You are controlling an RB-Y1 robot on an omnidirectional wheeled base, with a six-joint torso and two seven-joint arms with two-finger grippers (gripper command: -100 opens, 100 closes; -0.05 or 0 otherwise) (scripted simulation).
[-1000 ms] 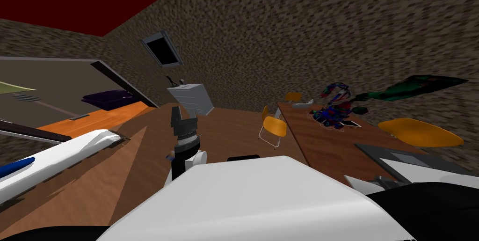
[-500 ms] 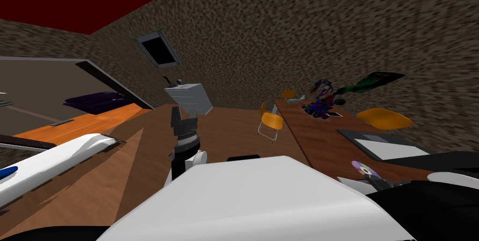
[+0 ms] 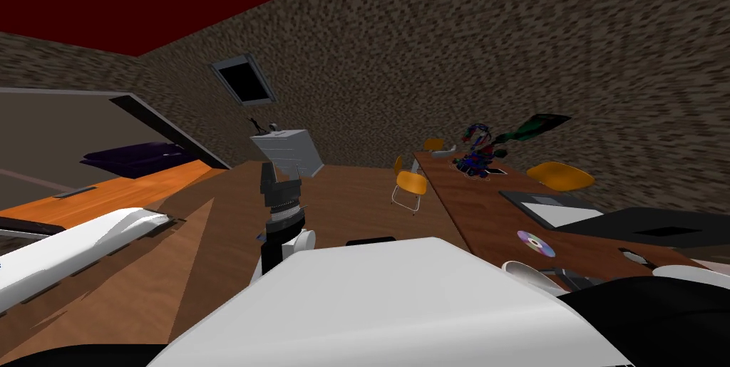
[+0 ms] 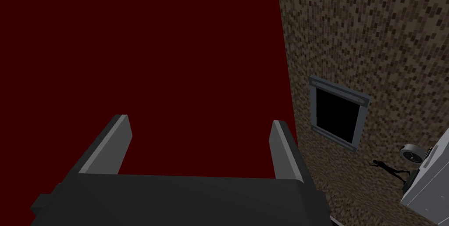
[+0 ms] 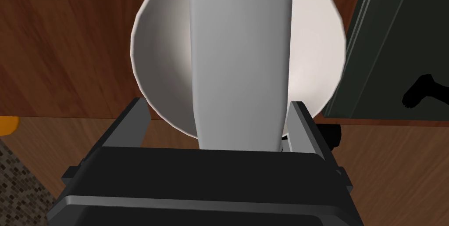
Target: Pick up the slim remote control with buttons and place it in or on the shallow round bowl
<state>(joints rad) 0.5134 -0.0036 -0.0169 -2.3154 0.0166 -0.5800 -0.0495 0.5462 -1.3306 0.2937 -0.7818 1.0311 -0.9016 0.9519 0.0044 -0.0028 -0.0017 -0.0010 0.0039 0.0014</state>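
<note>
Grey remote (image 5: 239, 61) sits in our right claw (image 5: 217, 102), fingers spread and unclamped, its long axis straight out across the bowl (image 5: 162, 61); left claw (image 4: 199, 120), spread too, hangs well away.

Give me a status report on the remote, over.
Left gripper open, empty. Right gripper open, grey remote between its fingers, above the white bowl. Dark panel beside the bowl, not over it.

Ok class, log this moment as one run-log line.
right gripper: open, over shallow white round bowl on brown wooden table | slim light grey remote: between its fingers, over bowl | left gripper: open, empty
</note>
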